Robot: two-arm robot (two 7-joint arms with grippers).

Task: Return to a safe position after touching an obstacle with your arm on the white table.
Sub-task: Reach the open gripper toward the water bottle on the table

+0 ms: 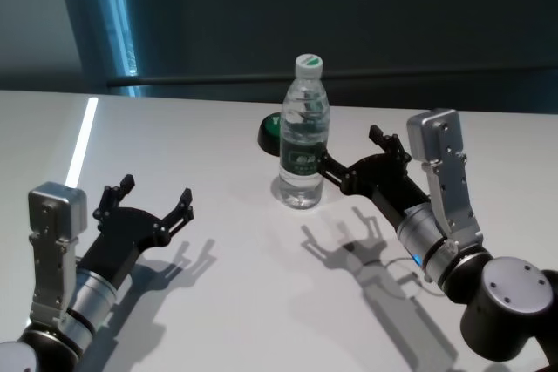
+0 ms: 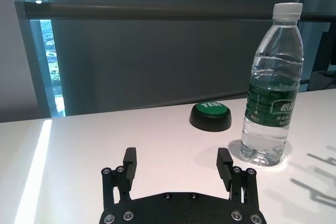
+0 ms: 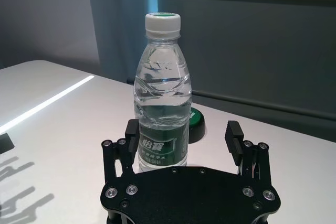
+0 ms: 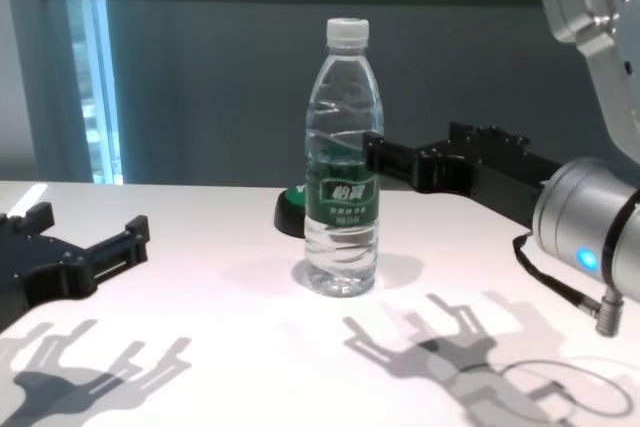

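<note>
Your water bottle (image 1: 304, 134) stands upright mid-table on the white table (image 1: 218, 302), a low black-and-green round button (image 1: 270, 131) just behind it. Your right gripper (image 1: 353, 156) sits level with the bottle's label, fingers spread apart, one fingertip just beside or touching the bottle. Your left gripper (image 1: 154, 198) hovers well apart at the near left, fingers also spread, holding nothing.

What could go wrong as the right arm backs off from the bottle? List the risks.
1. The right gripper is open, with one of its fingers right against the upright bottle; a sideways pull could tip it.
2. A toppled bottle may fall onto the black-and-green button behind it or roll across the white table.
3. The left gripper is open, low over the table on the left; a wide retreat could cross toward it.
</note>
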